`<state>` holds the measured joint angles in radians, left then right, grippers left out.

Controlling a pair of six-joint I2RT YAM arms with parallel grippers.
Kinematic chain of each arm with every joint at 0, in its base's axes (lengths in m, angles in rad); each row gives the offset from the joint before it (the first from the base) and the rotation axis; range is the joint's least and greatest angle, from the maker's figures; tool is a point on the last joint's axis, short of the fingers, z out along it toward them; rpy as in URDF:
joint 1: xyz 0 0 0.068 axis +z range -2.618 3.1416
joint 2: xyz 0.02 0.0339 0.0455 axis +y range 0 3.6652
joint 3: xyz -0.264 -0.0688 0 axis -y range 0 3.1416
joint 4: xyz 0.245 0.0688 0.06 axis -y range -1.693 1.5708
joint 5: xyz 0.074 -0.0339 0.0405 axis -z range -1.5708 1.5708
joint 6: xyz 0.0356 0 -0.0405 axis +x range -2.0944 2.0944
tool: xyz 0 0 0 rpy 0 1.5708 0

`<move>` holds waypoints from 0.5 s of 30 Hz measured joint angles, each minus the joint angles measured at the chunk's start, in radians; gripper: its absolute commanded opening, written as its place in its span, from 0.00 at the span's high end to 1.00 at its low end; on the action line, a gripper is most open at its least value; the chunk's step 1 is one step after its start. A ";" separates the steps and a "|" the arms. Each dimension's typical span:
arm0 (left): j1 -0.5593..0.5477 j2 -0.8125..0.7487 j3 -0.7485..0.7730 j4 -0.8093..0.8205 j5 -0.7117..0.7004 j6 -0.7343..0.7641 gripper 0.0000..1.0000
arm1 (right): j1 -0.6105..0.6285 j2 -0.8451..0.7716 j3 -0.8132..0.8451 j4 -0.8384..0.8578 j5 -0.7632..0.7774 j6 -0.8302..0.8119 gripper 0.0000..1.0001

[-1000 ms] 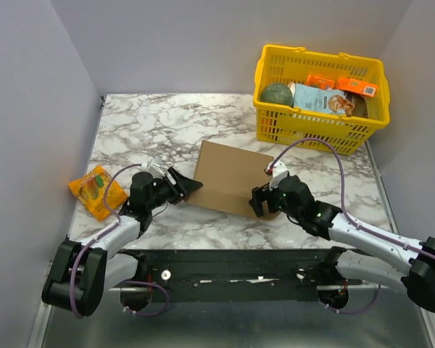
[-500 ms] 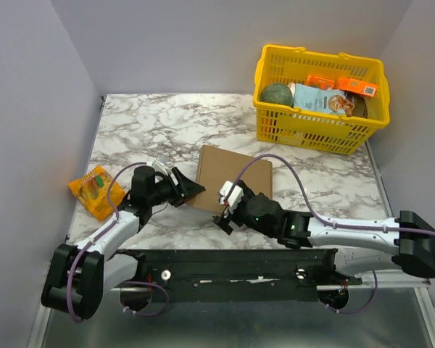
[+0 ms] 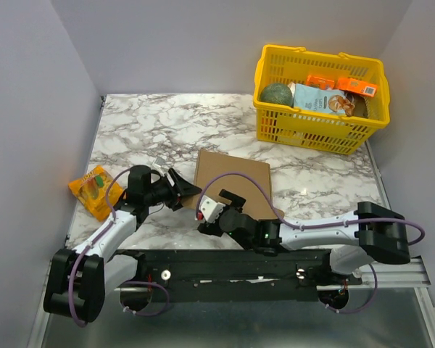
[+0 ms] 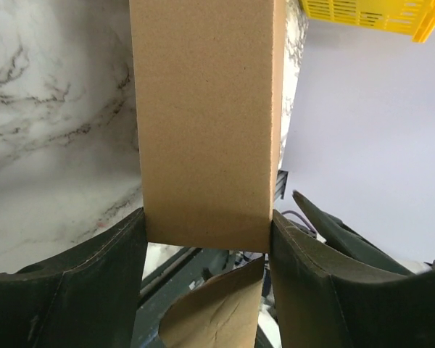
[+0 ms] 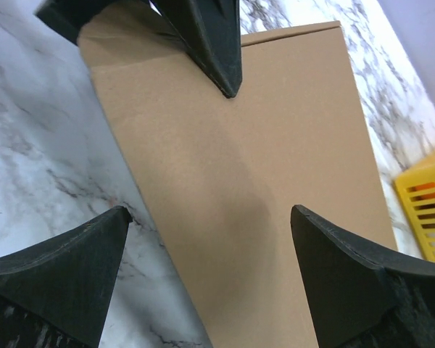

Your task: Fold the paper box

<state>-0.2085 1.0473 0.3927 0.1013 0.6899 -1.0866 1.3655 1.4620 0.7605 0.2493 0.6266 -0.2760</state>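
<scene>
Basket: yellow plastic, open-topped, standing at the far right of the marble surface.
Basket contents: 1 round dark-green fruit or vegetable at the left end, 1 pale snack bag in the middle, and 2 orange packs along the back. A brown item at the right end is too hidden to name.
Paper box: plain brown cardboard mid-surface, its near-left corner held up by the left jaws, in front of the basket and apart from it.
Left jaws: partly spread and clenched on the near-left corner of the cardboard. In the left wrist view the cardboard fills the gap, with both fingers against it. A curled cardboard flap shows below.
Right jaws: spread wide, released, grasping nothing. They sit at the near edge of the cardboard, just beside the other arm's tips. In the right wrist view 1 finger is over marble and the other over cardboard.
Snack packet: small, orange, flat on the surface near its left edge, outside the basket.
</scene>
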 measured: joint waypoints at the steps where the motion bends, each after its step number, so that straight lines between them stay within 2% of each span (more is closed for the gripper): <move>1: 0.000 0.000 0.000 -0.004 0.007 -0.008 0.66 | 0.002 0.015 0.002 0.005 0.016 -0.009 0.00; 15: -0.003 0.011 -0.076 0.080 0.087 -0.182 0.67 | 0.017 0.121 -0.020 0.074 0.167 -0.122 0.00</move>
<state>-0.2115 1.0588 0.3164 0.1818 0.7765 -1.2682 1.3823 1.5833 0.7403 0.3229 0.7937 -0.3981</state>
